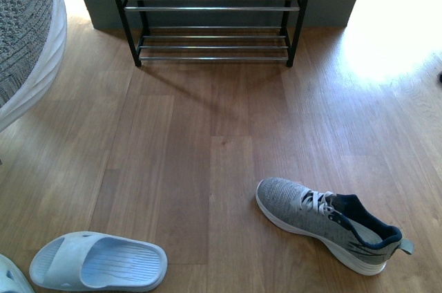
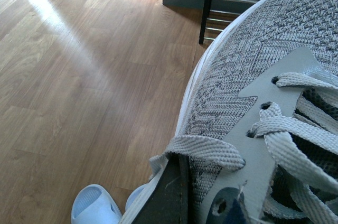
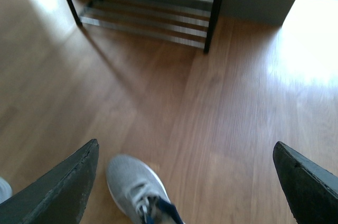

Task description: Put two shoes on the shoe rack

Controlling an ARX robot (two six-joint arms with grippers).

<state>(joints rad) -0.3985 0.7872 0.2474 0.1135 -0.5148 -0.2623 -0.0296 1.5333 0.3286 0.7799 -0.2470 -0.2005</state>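
Item 1: wood-plank floor (image 1: 207, 134), fills most of front view, sun patch upper R. Item 2: shoe rack (image 1: 214, 8), top ctr of front view, thin black frame w/ chrome rod shelves, standing before grey skirting (image 1: 331, 13). Item 3: raised sneaker (image 1: 24, 23), grey knit, white sole, upper L edge of front view, off the floor, cropped by frame; L wrist view shows its knit, grey laces and eyelets close up. Item 4: floor sneaker (image 1: 324, 224), lower R of front view, on the floor well apart from rack, toe toward ctr, navy lining, dark streaks at heel. Streaks too small to read as logo or text. Item 5: pale blue slide slipper (image 1: 97, 262), btm L, flat on floor. Edge of a second slipper (image 1: 8, 276) in btm L corner. Item 6: right gripper (image 3: 185, 147), R wrist view only, fingers spread wide, floor sneaker's toe seen beyond them. Item 7: left gripper (image 2: 182, 195), one dark finger visible, pressed against raised sneaker by the laces; appears clamped on it.
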